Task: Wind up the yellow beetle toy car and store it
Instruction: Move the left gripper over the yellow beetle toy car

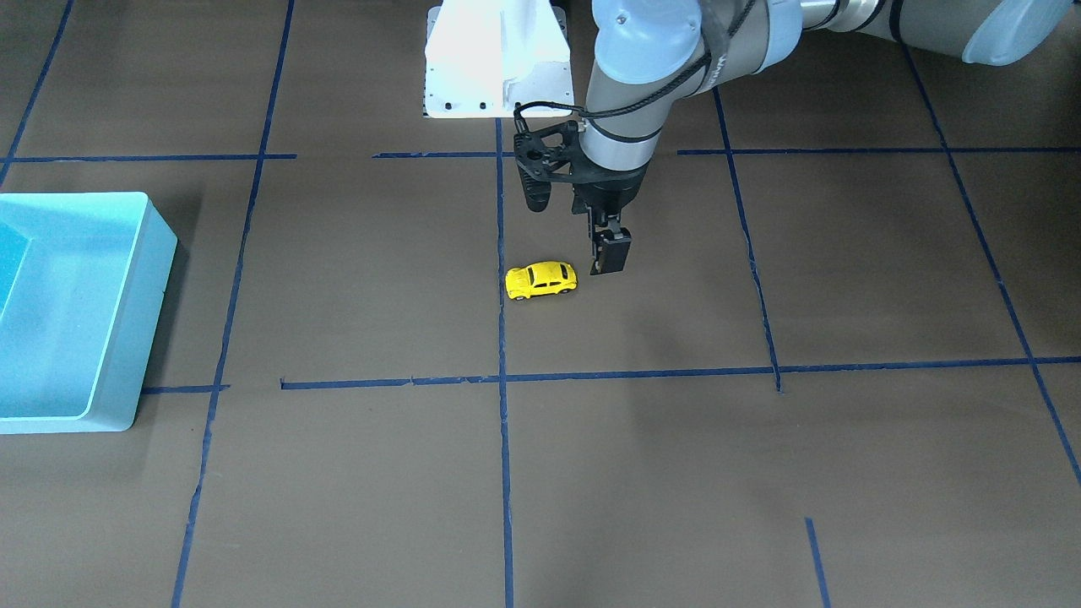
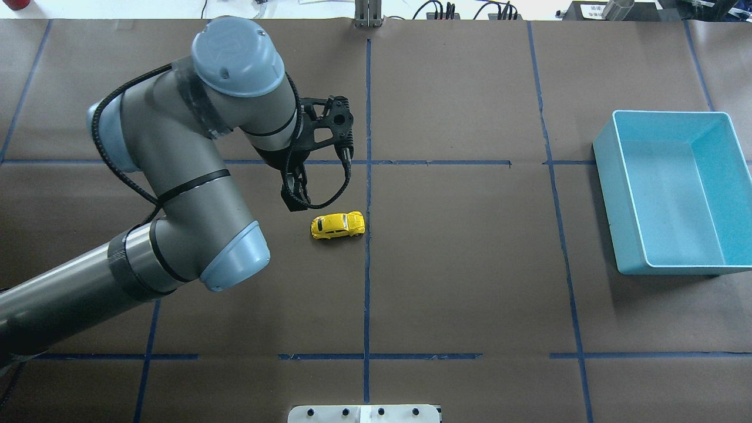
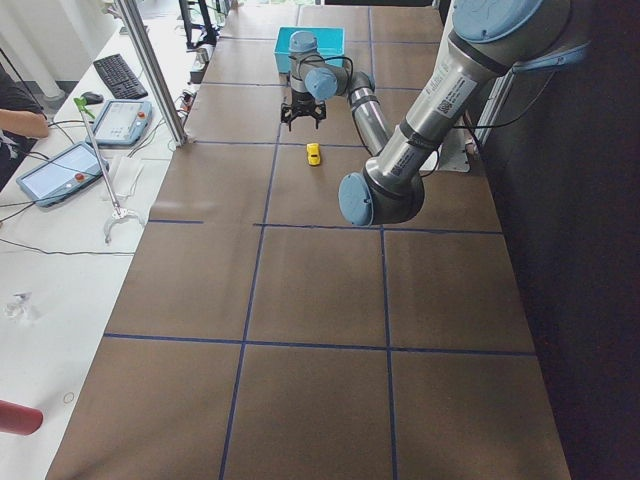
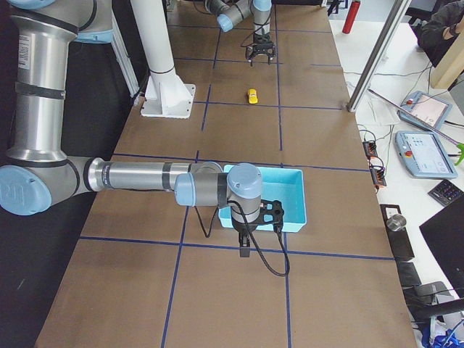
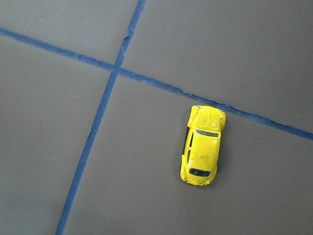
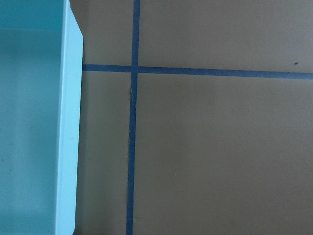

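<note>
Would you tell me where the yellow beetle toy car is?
In the overhead view, the yellow beetle toy car sits just left of the central tape line, beside the left gripper.

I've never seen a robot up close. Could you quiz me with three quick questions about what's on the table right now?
1. Where is the yellow beetle toy car? A) inside the blue bin; B) on the table, on its wheels; C) lifted in the jaws.
2. True or false: the left gripper hangs beside the car, far from the bin.
3. Fill in: the gripper next to the bin is the robot's ____ one.
Key: 1 B; 2 true; 3 right, the right gripper.
</note>
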Available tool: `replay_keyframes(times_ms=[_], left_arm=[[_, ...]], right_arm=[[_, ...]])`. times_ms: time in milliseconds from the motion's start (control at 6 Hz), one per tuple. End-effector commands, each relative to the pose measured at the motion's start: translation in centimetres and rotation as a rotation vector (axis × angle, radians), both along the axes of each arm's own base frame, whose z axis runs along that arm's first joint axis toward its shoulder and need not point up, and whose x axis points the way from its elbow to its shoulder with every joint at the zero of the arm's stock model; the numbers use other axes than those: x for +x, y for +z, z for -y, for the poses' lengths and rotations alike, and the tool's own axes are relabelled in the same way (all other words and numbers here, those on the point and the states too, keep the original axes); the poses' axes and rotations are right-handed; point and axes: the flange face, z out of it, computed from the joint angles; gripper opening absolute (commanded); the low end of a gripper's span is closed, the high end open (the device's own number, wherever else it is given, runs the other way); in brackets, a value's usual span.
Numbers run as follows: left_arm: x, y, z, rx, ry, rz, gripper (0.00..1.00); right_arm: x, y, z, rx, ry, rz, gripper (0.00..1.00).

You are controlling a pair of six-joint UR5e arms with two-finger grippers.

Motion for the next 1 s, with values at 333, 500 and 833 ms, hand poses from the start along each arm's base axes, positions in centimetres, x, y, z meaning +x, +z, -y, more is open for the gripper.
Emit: replay_keyframes(times_ms=[333, 500, 833], left_arm=[[10.7, -1.1, -0.7, -0.072, 0.071, 0.101, 1.00], [11.3, -1.2, -0.7, -0.091, 0.069, 0.109, 1.00], [13.6, -1.0, -1.5, -0.190, -0.011, 0.137, 1.00]], right_arm=[[0.0, 0.0, -0.1, -0.001, 0.000, 0.001, 1.00], [0.0, 0.0, -0.1, -0.001, 0.000, 0.001, 1.00], [0.0, 0.0, -0.1, -0.001, 0.000, 0.001, 1.00]])
